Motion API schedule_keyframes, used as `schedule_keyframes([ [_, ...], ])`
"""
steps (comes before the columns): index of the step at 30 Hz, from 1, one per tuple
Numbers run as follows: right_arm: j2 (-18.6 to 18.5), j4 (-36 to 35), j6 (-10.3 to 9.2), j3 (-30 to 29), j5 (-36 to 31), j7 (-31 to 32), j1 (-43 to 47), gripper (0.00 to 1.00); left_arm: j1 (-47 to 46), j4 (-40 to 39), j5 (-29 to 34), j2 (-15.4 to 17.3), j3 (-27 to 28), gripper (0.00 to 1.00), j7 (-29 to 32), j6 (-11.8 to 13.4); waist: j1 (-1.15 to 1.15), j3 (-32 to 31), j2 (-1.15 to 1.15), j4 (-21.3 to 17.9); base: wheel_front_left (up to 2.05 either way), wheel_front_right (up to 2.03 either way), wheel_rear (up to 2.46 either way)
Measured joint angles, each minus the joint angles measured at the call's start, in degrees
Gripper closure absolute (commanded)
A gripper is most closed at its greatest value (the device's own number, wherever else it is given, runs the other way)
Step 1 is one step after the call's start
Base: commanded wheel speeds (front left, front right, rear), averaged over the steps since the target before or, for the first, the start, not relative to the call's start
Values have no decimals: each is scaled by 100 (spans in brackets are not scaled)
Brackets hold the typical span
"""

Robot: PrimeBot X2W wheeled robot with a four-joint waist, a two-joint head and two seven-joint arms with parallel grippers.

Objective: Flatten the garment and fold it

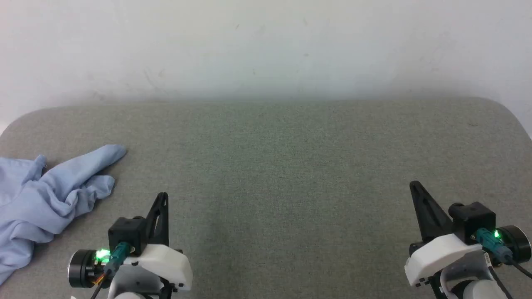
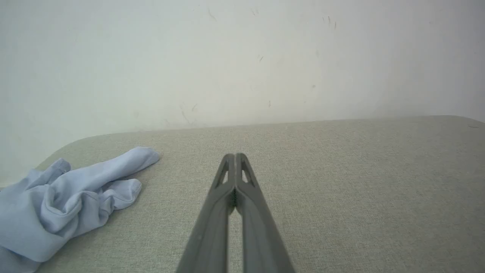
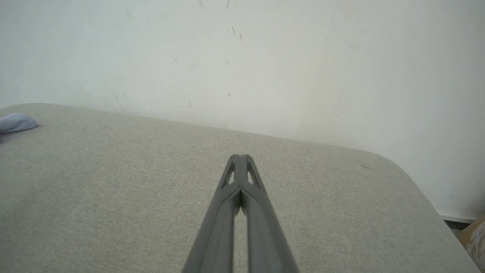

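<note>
At seven o'clock in the head view the left fingers are pressed together, holding nothing. At five o'clock the right fingers are likewise closed and empty. The crumpled light blue garment lies at nine o'clock by the grey table edge, apart from both. A pale scuffed wall rises at twelve.

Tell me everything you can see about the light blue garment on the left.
The garment is light blue, soft thin-looking cloth, crumpled in a heap with deep folds, not flattened. It lies at the left end of the grey fabric-covered surface, partly cut off by the picture's edge. One rounded lobe, perhaps a sleeve, points away toward the middle. Only the surface touches it; the shut left claw is near but apart.
</note>
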Motion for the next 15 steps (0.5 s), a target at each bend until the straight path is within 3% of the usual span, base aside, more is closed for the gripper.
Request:
schedule_keyframes([
  [15,0,0,0,0,0,0,0,100,0,0,0,0,0,100,0,0,0,0,0,0,0,0,0],
])
